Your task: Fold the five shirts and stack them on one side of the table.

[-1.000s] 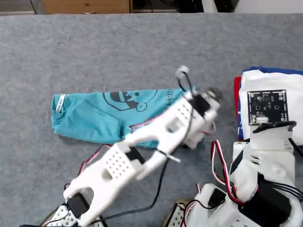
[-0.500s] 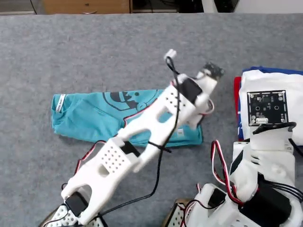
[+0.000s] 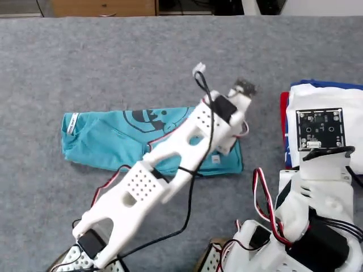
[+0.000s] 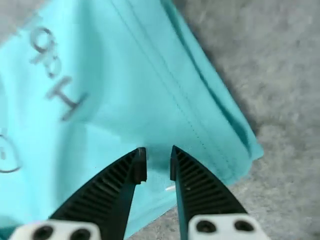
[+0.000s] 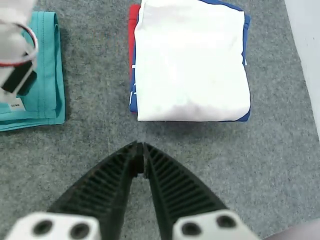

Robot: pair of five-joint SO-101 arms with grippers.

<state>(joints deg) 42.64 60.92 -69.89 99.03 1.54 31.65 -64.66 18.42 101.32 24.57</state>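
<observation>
The left tool (image 4: 157,164) is hanging over the teal shirt (image 4: 100,75) with its jaws only narrowly parted and nothing caught between them. It is sitting above the shirt's hem end, near the corner where the stitched edges are meeting the grey worktop (image 3: 142,56). In the high view the shirt is lying in the middle left of the frame as a long folded strip, with the stack of folded shirts (image 5: 192,65) sitting at the right edge (white on top, blue and red peeking out beneath). The right tool (image 5: 139,150) is waiting just short of that stack, jaws pressed together and empty.

The step in hand is looking like one more fold, hem end towards collar end. To do it well, the tool probably needs opening wider, dropping at the corner, pinching every layer, then travelling low so the edges are lining up.
</observation>
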